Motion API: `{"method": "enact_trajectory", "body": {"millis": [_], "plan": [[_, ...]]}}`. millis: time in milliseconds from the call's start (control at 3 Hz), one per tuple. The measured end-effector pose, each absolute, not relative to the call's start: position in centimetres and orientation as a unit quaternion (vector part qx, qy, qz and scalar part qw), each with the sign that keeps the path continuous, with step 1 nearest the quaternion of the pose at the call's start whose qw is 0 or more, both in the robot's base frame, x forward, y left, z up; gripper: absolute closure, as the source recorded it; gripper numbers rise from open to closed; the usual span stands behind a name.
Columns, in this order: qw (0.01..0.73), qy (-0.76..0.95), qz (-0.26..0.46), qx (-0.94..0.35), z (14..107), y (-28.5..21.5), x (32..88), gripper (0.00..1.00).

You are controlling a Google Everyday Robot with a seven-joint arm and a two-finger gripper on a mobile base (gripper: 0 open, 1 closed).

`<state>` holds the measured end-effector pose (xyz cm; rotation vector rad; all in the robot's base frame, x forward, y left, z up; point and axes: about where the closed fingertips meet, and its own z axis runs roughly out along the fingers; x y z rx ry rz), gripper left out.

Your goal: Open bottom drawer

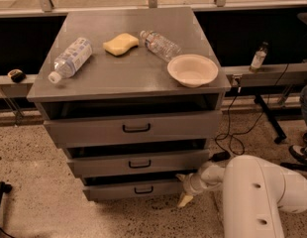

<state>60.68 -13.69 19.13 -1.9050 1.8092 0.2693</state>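
Sitting lowest in the cabinet (133,76): grey drawer (110,191), small black handle (143,189) centred; gripper (183,188) hanging spread at its right end.
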Motion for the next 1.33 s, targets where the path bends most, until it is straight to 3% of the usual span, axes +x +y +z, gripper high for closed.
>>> {"method": "enact_trajectory", "body": {"millis": [667, 1333], "plan": [[0.239, 0.648, 0.105, -0.716, 19.6, -12.5, 60.3, 0.44], [0.23, 0.651, 0.122, -0.713, 19.8, -12.3, 56.1, 0.51]]}}
